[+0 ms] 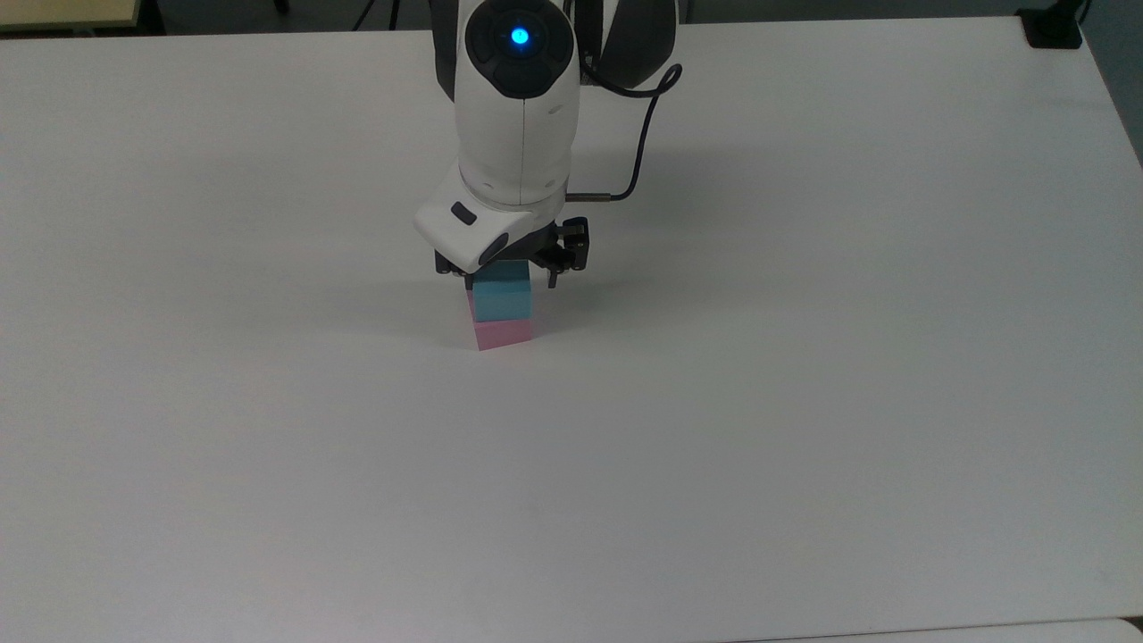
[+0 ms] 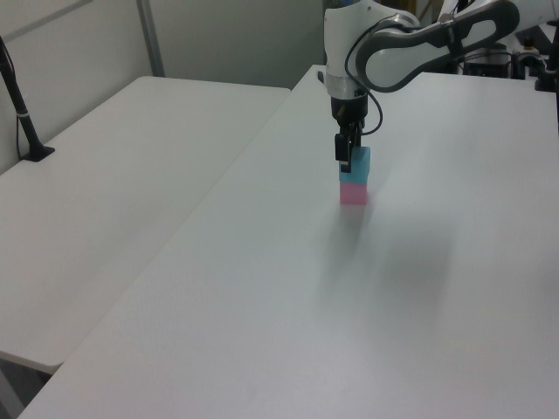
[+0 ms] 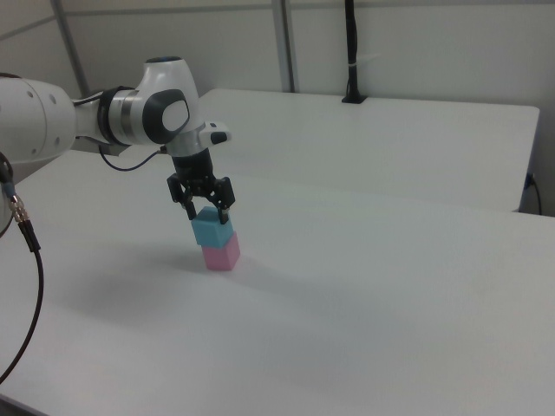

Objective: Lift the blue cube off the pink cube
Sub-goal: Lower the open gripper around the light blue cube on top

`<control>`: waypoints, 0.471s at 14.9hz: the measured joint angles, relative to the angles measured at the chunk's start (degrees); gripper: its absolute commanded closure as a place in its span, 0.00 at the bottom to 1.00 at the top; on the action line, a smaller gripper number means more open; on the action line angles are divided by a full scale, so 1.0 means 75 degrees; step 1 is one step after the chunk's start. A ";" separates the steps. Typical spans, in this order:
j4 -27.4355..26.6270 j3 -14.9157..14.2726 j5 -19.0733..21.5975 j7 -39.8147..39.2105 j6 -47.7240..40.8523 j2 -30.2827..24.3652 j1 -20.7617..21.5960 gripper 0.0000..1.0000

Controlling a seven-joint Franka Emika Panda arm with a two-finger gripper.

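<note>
While gripper (image 3: 205, 208) sits spread wide astride blue cube (image 1: 501, 296), drop a bit more, center it, squeeze w/o nudging pink cube (image 1: 502, 333), then lift straight up.

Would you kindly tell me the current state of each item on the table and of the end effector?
blue cube: stacked on the pink cube, between the open fingers, not lifted.
pink cube: resting on the table, under the blue cube.
end effector: open, lowered around the blue cube's top.
</note>
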 measured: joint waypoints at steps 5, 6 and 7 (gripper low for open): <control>0.0028 -0.0002 0.0000 -0.0814 -0.0060 -0.0069 -0.0046 0.82; 0.0044 -0.0002 0.0000 -0.0817 -0.0146 -0.0113 -0.0046 0.82; 0.0059 -0.0002 0.0001 -0.0817 -0.0221 -0.0179 -0.0042 0.82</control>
